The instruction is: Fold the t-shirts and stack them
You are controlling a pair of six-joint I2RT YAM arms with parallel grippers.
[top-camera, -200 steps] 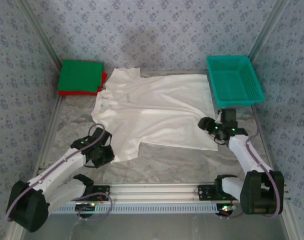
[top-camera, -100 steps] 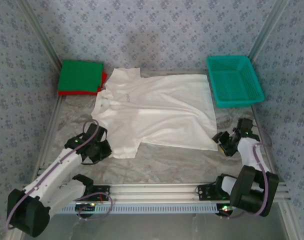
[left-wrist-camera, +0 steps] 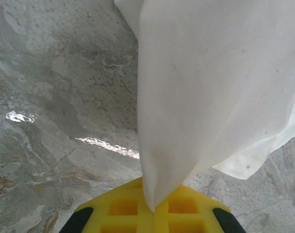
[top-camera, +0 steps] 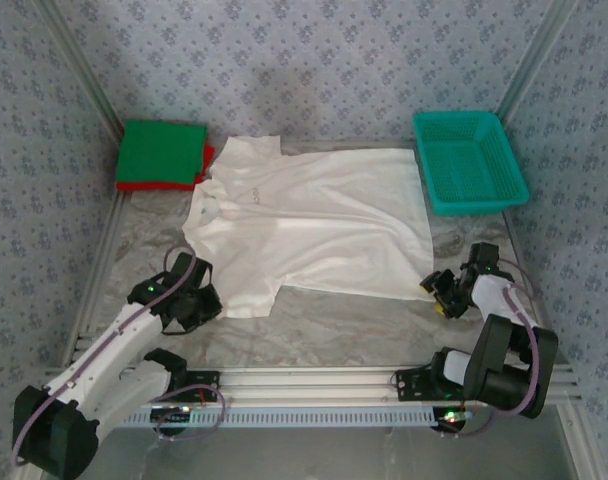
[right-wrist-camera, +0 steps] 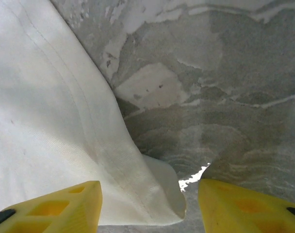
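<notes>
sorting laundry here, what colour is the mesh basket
The basket is teal, clearest in the top external view.

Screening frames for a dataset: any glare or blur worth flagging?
Left wrist: white glare streaks on the table; the off-white t-shirt looks slightly soft. Right wrist: one blown-out glint on the table near the hem, stitching sharp. Top external: even light.

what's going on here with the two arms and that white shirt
Two robot arms are working on a wrinkled off-white cloth t-shirt spread on the grey table. The left gripper is shut on cloth by the near sleeve; the right gripper is open around the near hem corner, not gripping yet. A folded green shirt sits on a folded red one at the far left.
</notes>
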